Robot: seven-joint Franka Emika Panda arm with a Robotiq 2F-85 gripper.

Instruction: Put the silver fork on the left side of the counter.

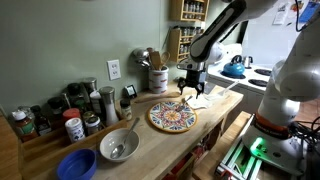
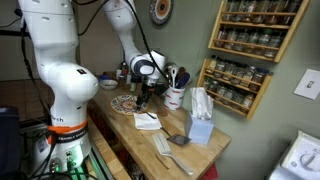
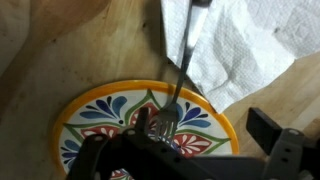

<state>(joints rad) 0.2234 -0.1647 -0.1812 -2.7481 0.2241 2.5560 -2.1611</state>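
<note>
Silver all-metal fork, slim and shiny, with its tines over the round plate painted in blue, red and yellow. Its handle runs away across the edge of a crumpled white paper napkin. All rest on the light-tan wooden butcher-block tabletop.

The black two-finger gripper hangs directly over the fork's head. In the wrist view its fingers appear spread wide to either side of the tines, closed on nothing. In an exterior view it stands at the far right edge of the plate, with a white bowl and a blue bowl off to the left.

Step in hand, as judged: the grasp. A thin fork lying flat offers little to bite on. It would be best to descend squarely, with the jaws across the neck rather than along it, and to close where the plate rim lifts the metal clear. A straight lift before travelling left should keep the handle from dragging the napkin. The bare wood between plate and white bowl looks a suitable landing.
</note>
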